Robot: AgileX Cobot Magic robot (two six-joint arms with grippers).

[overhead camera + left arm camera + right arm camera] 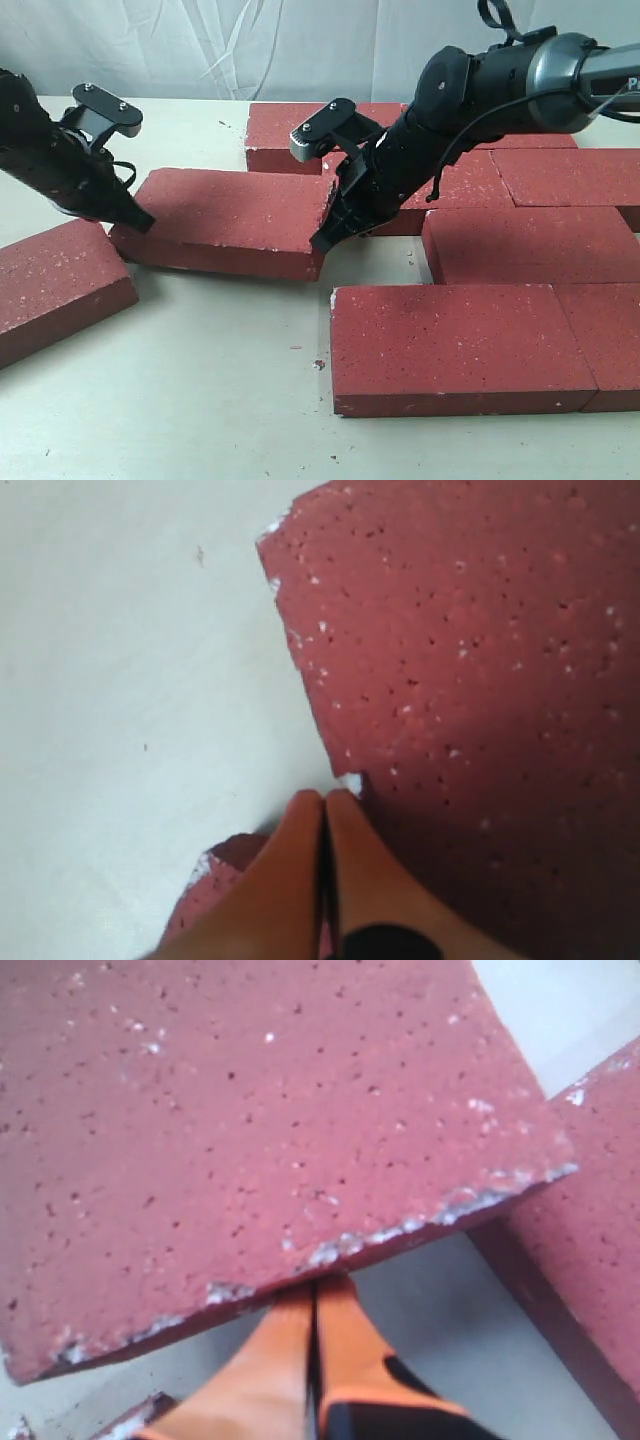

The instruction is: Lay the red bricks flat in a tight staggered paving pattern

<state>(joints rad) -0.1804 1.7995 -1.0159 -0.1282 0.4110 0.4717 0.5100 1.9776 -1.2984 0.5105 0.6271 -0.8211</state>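
One loose red brick (225, 220) is held up off the table at an angle, between my two grippers. My left gripper (138, 222) is shut, its tips touching this brick's left corner (470, 680); in the left wrist view its fingertips (325, 798) meet at that corner. My right gripper (322, 240) is also shut, its tips (315, 1285) pressed against the same brick's right end (250, 1110). Several other red bricks lie flat at the right in staggered rows, among them one in front (450, 345) and one behind it (530, 245).
A single brick (55, 285) lies askew at the left edge, close in front of my left gripper; its corner (215, 880) shows under the fingers. A back-row brick (300, 135) lies beyond the loose one. The pale table (200, 400) shows in front. A neighbouring brick (590, 1240) flanks the right gripper.
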